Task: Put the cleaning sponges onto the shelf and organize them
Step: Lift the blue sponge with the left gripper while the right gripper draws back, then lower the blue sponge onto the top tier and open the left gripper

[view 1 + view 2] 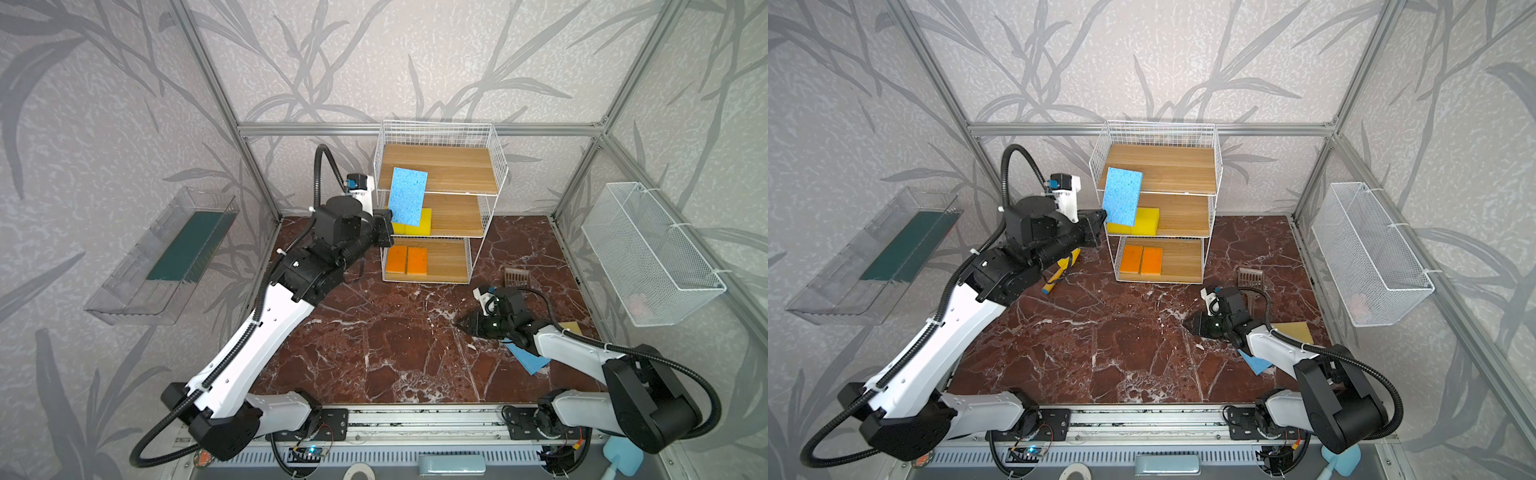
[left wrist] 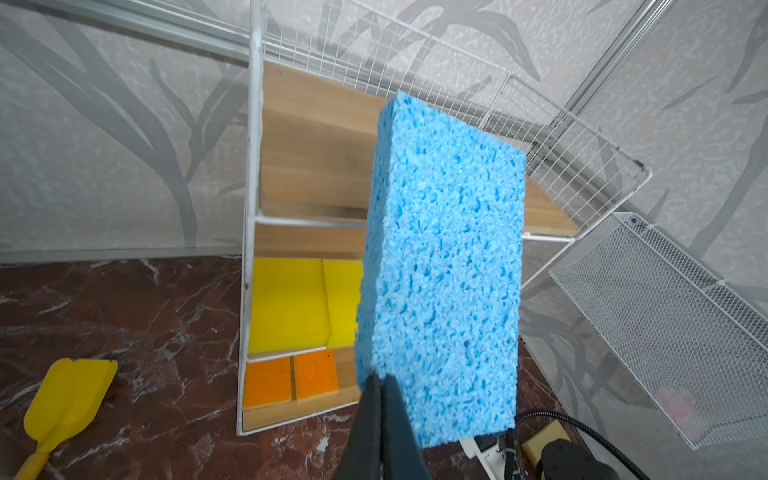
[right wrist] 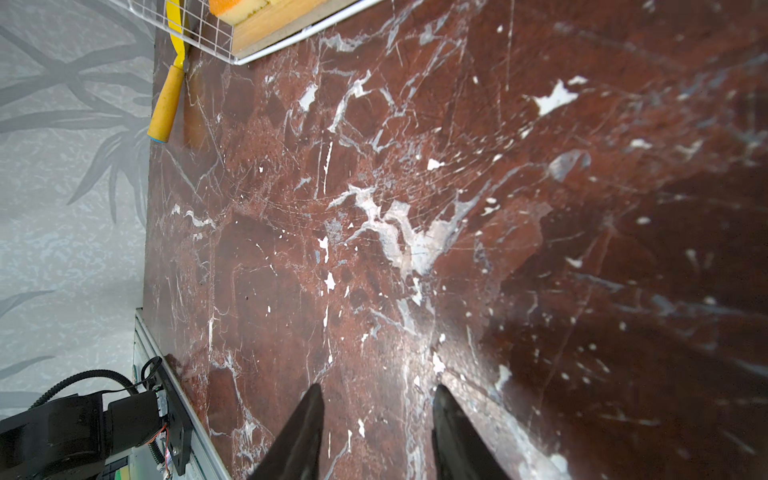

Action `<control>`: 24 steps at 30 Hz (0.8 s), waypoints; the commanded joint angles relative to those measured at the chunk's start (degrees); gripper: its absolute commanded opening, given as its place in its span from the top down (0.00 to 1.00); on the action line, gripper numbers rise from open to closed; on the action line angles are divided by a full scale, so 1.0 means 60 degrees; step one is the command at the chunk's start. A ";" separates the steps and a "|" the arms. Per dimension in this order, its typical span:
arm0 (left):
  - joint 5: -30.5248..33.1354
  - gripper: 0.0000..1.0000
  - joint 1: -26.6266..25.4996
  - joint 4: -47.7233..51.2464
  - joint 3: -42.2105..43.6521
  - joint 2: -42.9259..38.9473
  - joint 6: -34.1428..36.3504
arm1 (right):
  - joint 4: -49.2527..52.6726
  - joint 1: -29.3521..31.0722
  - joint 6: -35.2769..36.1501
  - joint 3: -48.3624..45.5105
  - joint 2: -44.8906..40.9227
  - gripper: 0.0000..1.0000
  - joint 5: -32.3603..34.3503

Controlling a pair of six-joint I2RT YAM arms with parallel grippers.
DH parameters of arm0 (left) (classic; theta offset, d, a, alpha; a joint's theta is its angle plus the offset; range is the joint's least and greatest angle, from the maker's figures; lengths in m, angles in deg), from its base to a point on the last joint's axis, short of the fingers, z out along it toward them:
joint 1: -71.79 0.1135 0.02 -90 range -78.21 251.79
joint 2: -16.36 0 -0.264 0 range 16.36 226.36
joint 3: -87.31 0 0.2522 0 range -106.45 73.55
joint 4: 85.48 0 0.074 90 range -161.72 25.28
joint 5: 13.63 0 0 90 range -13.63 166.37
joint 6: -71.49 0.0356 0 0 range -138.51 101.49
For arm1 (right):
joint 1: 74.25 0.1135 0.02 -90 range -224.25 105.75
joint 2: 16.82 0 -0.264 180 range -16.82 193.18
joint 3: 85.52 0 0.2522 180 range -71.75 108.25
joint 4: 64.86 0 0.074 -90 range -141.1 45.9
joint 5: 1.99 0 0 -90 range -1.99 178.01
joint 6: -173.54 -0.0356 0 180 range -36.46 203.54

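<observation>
Jaws of the left gripper clamped a blue sponge upright at the shelf's left side. Right gripper hung part-open, empty.

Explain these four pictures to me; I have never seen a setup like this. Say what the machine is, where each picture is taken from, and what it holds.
It is a two-armed robot working at a marble-patterned table. Two pictures look down on the whole scene from overhead. The other two come from a small camera on each arm's wrist.

The left gripper is shut on a blue sponge, raised in front of the white wire shelf. The right gripper is open and empty above the table.

The shelf holds two yellow sponges on its middle board and two orange sponges on the bottom one. On the table lie another blue sponge, a beige sponge, a brown scoop and a yellow shovel.
</observation>
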 commanded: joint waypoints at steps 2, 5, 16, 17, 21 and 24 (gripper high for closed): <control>-0.0187 1.00 0.0302 0.0921 -0.1643 0.0941 0.0734 | -0.0533 -0.0070 0.0113 -0.0089 0.0374 0.57 -0.0383; -0.0044 1.00 0.0486 0.1200 -0.2518 0.1611 0.0808 | -0.0822 -0.0072 0.0024 -0.0100 0.0680 0.57 -0.0583; 0.0826 1.00 0.0662 0.1019 -0.3656 0.2739 0.0781 | -0.1373 -0.0070 -0.0182 -0.0206 0.1120 0.57 -0.0902; 0.0841 1.00 0.0664 0.0988 -0.3733 0.2816 0.0800 | -0.1383 -0.0074 -0.0181 -0.0215 0.1131 0.57 -0.0913; 0.0865 1.00 0.0664 0.1089 -0.4196 0.3190 0.0829 | -0.1447 -0.0077 -0.0195 -0.0250 0.1151 0.58 -0.0946; 0.1020 1.00 0.0668 0.1057 -0.4371 0.3320 0.0845 | -0.1472 -0.0070 -0.0195 -0.0265 0.1178 0.57 -0.0960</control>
